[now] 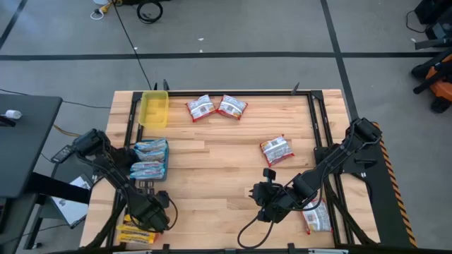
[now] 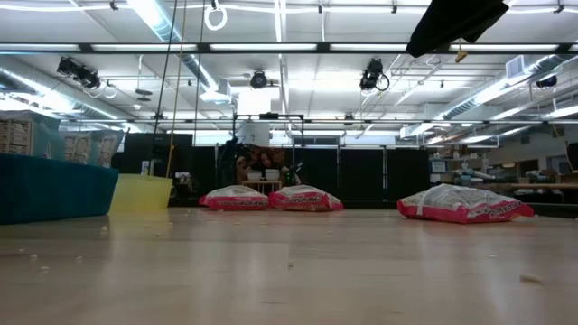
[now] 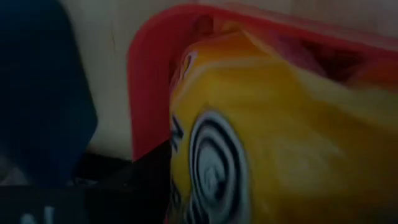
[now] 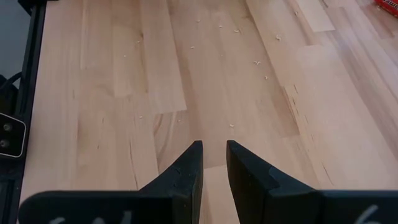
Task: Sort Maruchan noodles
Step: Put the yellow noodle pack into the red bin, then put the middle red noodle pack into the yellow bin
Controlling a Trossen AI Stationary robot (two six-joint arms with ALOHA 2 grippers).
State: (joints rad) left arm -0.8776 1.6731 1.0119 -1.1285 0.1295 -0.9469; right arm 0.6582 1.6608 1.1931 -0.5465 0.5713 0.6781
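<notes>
The left gripper (image 1: 152, 219) is at the bottom left of the top picture, right over the yellow packets (image 1: 135, 233) sitting there. Its own camera is filled with a yellow packet (image 3: 273, 124) lying in a red tray (image 3: 149, 74), very close up. I cannot tell if its fingers are apart, or if they have let go of the packet.

The right gripper (image 1: 263, 204) waits low in the middle of the top picture, above bare wood. Its fingers (image 4: 186, 171) are a little apart, with nothing between them.

Pale blue packets (image 1: 150, 159) lie in a blue tray at the left. A yellow tray (image 1: 154, 109) sits at the upper left. Two red-and-white packets (image 1: 216, 107) lie side by side near the top middle, one more (image 1: 276, 150) lies right of the middle, and another (image 1: 318, 219) is at the lower right under the right arm.

What could go wrong: if the yellow packet sticks to a finger, it may get pulled back out of the tray when the arm lifts. It could also sit crooked on the pile and slide off the edge
</notes>
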